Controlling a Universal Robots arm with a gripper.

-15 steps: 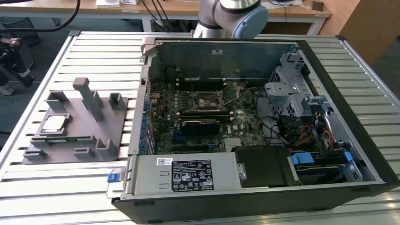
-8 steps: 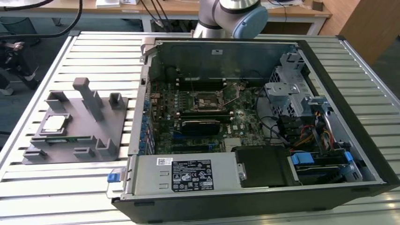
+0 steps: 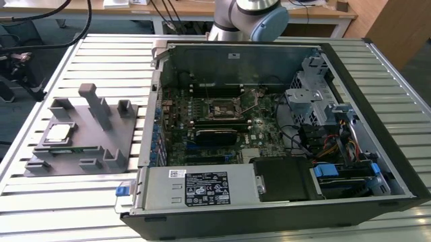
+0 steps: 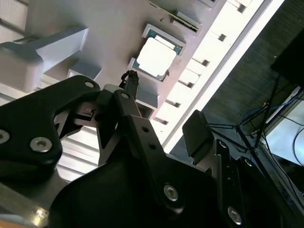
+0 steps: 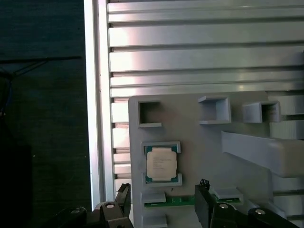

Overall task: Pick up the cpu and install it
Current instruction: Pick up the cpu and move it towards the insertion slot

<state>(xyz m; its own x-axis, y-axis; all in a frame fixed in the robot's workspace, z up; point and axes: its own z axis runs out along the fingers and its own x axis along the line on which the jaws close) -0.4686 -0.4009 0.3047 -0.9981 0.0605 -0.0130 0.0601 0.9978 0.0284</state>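
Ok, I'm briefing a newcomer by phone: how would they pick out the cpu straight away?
Find the open computer case; to the exterior view's left of it lies a grey holder plate. The cpu sits in a shallow frame on the plate's side far from the case: a flat square with a shiny silver top, unlike the thin green memory strip beside it.

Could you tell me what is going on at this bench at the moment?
A robot arm is working on fitting a processor into the open computer case. Its gripper hangs over the grey fixture plate that sits beside the case. The fingers are spread and hold nothing. The cpu lies flat in its holder on the plate, untouched, so it has not been picked up yet.
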